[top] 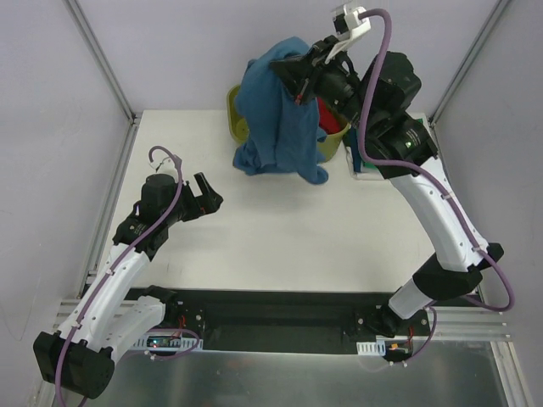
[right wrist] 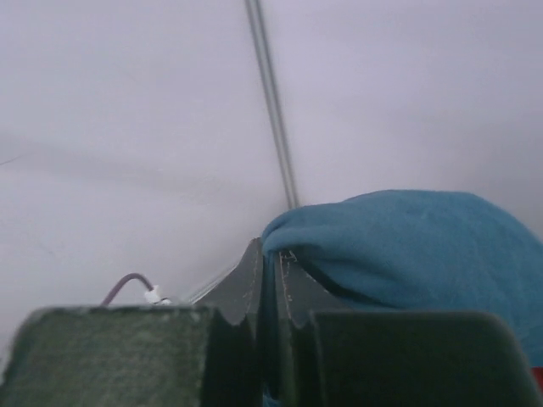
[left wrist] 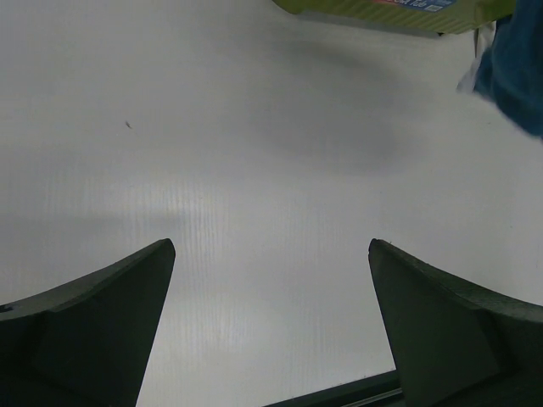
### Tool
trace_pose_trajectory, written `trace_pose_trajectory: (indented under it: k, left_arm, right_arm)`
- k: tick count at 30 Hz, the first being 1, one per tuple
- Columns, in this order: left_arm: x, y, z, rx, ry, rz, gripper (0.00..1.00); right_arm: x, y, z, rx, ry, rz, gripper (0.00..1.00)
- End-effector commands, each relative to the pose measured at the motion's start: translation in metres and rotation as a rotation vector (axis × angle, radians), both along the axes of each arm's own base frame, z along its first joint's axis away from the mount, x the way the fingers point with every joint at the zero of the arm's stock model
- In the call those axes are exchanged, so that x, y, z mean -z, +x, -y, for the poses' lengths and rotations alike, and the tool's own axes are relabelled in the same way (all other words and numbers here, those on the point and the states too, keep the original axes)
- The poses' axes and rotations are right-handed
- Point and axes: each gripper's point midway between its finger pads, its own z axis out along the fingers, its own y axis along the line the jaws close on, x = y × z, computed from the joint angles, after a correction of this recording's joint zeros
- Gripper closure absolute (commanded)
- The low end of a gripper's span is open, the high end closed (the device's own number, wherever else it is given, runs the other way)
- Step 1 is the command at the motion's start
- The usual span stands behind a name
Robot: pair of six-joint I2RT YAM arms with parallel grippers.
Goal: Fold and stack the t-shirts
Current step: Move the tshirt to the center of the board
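- The teal-blue t-shirt [top: 276,110] hung bunched in the air at the table's 12 o'clock edge, in front of the tub, its lowest folds close to or just brushing the surface; which of the two could not be told
- It looked soft and slightly fleecy, draped in heavy, rounded folds with no flat panel showing, so it was judged nowhere near ready to fold
- The right gripper [top: 299,82] was clamped shut on a pinch of that cloth near the shirt's top, which is likely why the rest fell free below it: lifted high, the tee could drop clear of the tub and be spread out
- The olive-green tub [top: 233,114], hard-walled and smooth, stood behind the shirt, and a patch of red cloth [top: 325,117] showed inside it toward 3 o'clock
- The left gripper [top: 206,193] waited low at the table's 9 o'clock, well apart from the shirt, its dark wedge-shaped jaws spread wide and holding nothing, seemingly placed to catch a hanging edge
- The table [top: 280,246] was white, flat and matte
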Motion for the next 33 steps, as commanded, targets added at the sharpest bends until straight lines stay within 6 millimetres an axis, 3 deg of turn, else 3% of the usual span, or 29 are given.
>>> trace_pose_trajectory:
  k: [1, 4, 6, 9, 11, 12, 13, 14, 15, 16, 17, 19, 20, 21, 22, 24, 25, 28, 31, 33]
  left_arm:
    - [-0.002, 0.004, -0.004, -0.018, 0.013, 0.024, 0.01]
    - [-0.001, 0.005, -0.004, -0.018, 0.014, 0.018, 0.01]
    - [0.001, 0.007, -0.005, -0.023, 0.018, 0.008, 0.01]
    - [0.0, 0.006, -0.003, -0.017, 0.013, 0.008, 0.01]
    - [0.001, 0.006, -0.004, -0.019, 0.015, 0.009, 0.01]
    - [0.001, 0.005, -0.005, -0.023, 0.015, 0.012, 0.01]
    - [0.001, 0.005, -0.005, -0.024, 0.018, 0.012, 0.01]
    - [0.001, 0.004, -0.007, -0.03, 0.02, 0.015, 0.01]
    - [-0.001, 0.003, -0.007, -0.032, 0.018, 0.02, 0.01]
    - [-0.001, 0.003, -0.008, -0.036, 0.02, 0.023, 0.01]
    - [0.0, 0.004, -0.011, -0.049, 0.026, 0.024, 0.01]
    - [0.0, 0.003, -0.012, -0.059, 0.025, 0.025, 0.01]
    - [0.0, 0.003, -0.012, -0.06, 0.024, 0.023, 0.01]
    - [0.001, 0.004, -0.012, -0.062, 0.026, 0.017, 0.01]
    - [0.001, 0.004, -0.011, -0.063, 0.023, 0.012, 0.01]
    - [0.004, 0.006, -0.009, -0.062, 0.015, -0.004, 0.01]
    - [0.006, 0.006, -0.008, -0.064, 0.009, -0.017, 0.01]
    - [0.018, 0.005, -0.004, -0.056, -0.003, -0.068, 0.01]
    - [0.036, 0.002, -0.004, -0.077, -0.009, -0.127, 0.01]
    - [0.054, -0.003, -0.008, -0.094, 0.004, -0.171, 0.01]
  right_arm:
    - [-0.094, -0.076, 0.037, -0.08, 0.162, 0.234, 0.99]
    - [-0.11, -0.094, 0.048, -0.11, 0.234, 0.248, 0.99]
    - [-0.11, -0.098, 0.051, -0.116, 0.248, 0.243, 0.99]
    - [-0.089, -0.09, 0.056, -0.069, 0.233, 0.19, 0.99]
    - [-0.051, -0.077, 0.059, -0.001, 0.168, 0.123, 0.97]
    - [-0.034, -0.064, 0.069, 0.087, 0.146, 0.092, 0.95]
    - [-0.019, -0.065, 0.085, 0.148, 0.117, 0.083, 0.94]
    - [0.037, -0.043, 0.085, 0.222, 0.033, -0.006, 0.92]
    - [0.065, -0.035, 0.113, 0.357, 0.01, -0.06, 0.91]
    - [0.097, -0.027, 0.127, 0.431, -0.039, -0.117, 0.86]
    - [0.162, -0.011, 0.146, 0.527, -0.117, -0.241, 0.82]
    - [0.235, -0.014, 0.189, 0.676, -0.216, -0.431, 0.67]
    - [0.292, -0.012, 0.221, 0.788, -0.25, -0.567, 0.61]
    - [0.323, -0.021, 0.244, 0.862, -0.307, -0.658, 0.53]
    - [0.346, -0.027, 0.262, 0.927, -0.344, -0.723, 0.3]
    - [0.377, -0.046, 0.3, 1.066, -0.436, -0.846, 0.14]
    - [0.38, -0.049, 0.305, 1.089, -0.465, -0.857, 0.04]
    - [0.377, -0.052, 0.294, 1.011, -0.519, -0.867, 0.03]
    - [0.366, -0.052, 0.248, 0.812, -0.606, -0.785, 0.03]
    - [0.369, -0.059, 0.192, 0.604, -0.649, -0.738, 0.03]
